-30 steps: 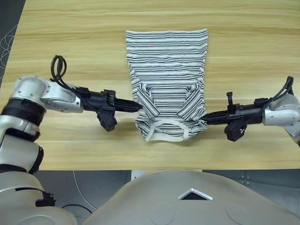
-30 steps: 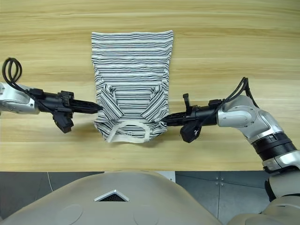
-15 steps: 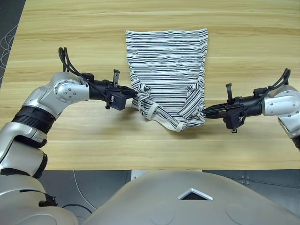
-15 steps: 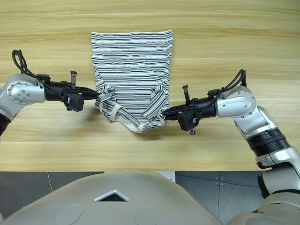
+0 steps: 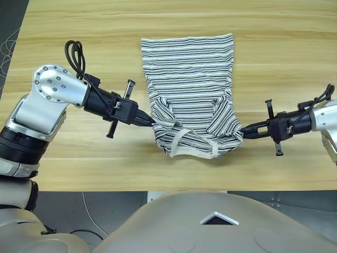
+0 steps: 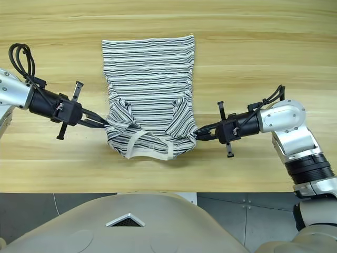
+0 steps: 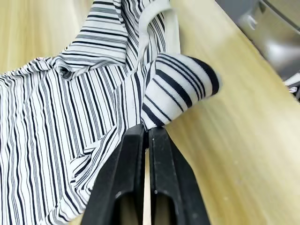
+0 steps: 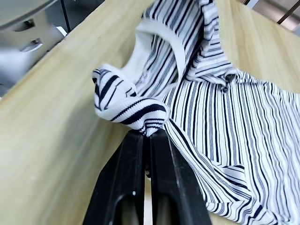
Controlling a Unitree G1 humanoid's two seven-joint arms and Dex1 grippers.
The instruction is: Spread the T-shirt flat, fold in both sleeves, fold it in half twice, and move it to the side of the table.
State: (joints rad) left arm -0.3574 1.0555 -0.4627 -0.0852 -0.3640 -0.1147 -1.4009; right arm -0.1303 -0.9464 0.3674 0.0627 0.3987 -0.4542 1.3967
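Halving is judged in hand: the T-shirt [image 5: 187,68], sleeves folded, in the middle of the desk [image 5: 289,52], is clenched at its shoulders by the left end effector [image 5: 151,122] and right end effector [image 5: 244,131], to be carried onto its hem.

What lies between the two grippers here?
The near end of the T-shirt spans it: left gripper and right gripper each pinch a shoulder corner, the collar midway. Both eye views show this.

1 shirt [image 5: 187,79], w/ 1 collar [image 5: 192,153] & 2 sleeves [image 5: 221,112]. 1 desk [image 5: 284,52]. 1 left arm [image 5: 52,92], 1 right arm [image 5: 324,117]. 2 sets of jaws, 1 per arm, 2 fingers [image 7: 129,187] ea. 2 shirt corners pinched, 1 per set.
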